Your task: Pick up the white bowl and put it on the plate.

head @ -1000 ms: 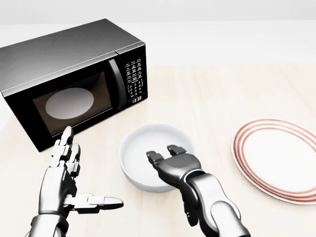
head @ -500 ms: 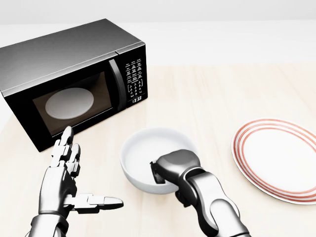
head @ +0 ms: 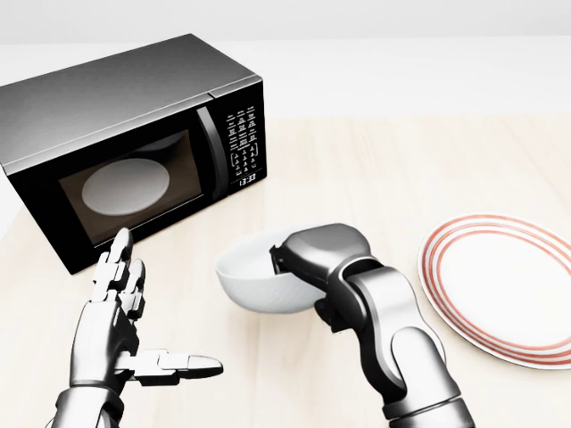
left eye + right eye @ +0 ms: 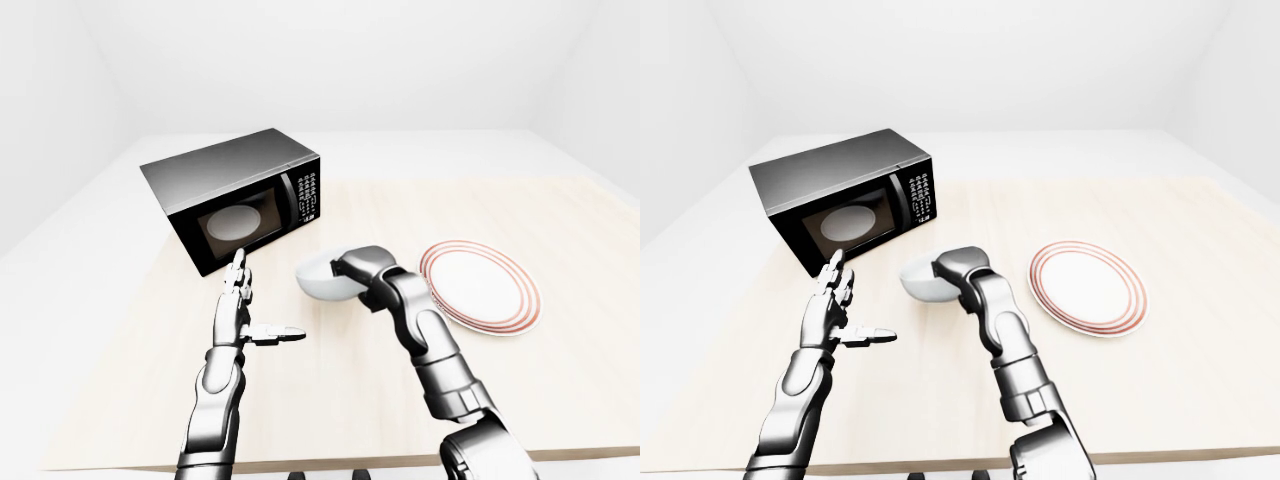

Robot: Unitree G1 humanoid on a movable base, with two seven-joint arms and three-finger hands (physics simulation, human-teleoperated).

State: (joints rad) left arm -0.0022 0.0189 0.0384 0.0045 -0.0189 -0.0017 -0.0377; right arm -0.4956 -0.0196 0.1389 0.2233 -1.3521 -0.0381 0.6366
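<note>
My right hand (image 3: 308,259) grips the bowl's (image 3: 254,283) rim, tilting it above the table (image 3: 375,178); my left hand (image 3: 116,312) hangs wide open.

I count one microwave (image 3: 134,147), one white bowl (image 3: 254,278), one red-rimmed plate (image 3: 504,287), one wooden table (image 3: 401,169), and two robot hands: left (image 3: 116,325), right (image 3: 299,263).
</note>
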